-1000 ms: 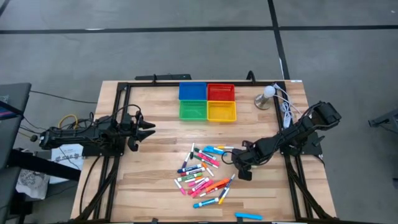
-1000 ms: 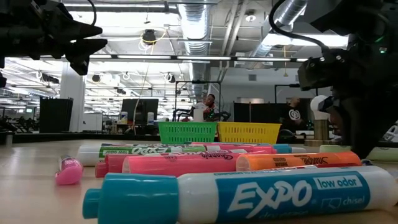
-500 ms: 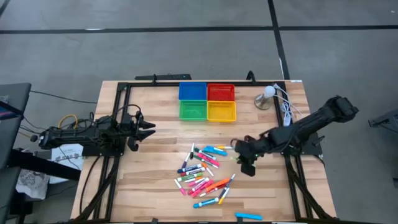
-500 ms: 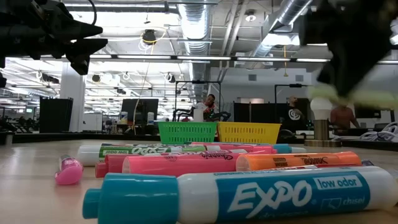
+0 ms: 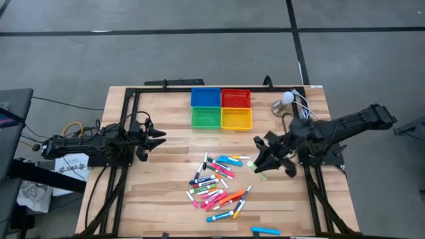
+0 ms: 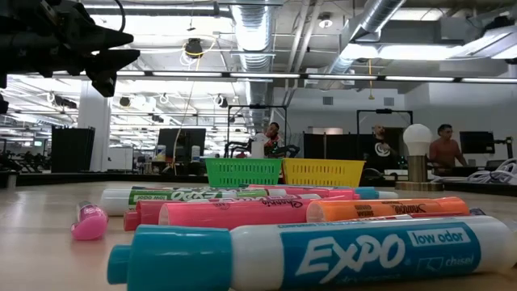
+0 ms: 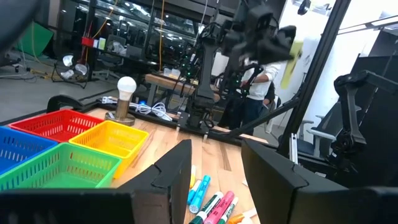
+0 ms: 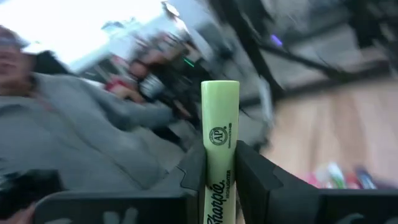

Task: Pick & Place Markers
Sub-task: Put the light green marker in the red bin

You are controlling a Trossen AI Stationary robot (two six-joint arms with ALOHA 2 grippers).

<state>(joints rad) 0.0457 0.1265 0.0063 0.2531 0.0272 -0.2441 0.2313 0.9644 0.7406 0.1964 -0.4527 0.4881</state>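
Place: I work in a big open robotics lab or workshop hall.
Ceiling: bare ducts [image 6: 380, 20], pipes and strip lights run over me.
Floor: grey concrete [image 5: 199, 60] with dark seams lies around my wooden table [image 5: 166, 199].
Neighbours: more black-framed rigs [image 7: 205, 93] and monitors [image 6: 179, 145] stand behind my bench.
People: a few persons [image 6: 444, 149] are at far benches.
Clutter: cables [image 5: 73, 127] hang off my table's side.

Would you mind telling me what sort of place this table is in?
Probably a robotics lab or workshop: bare ceiling ducts, more metal frames and screens behind, and two robot arms working at a wooden table.
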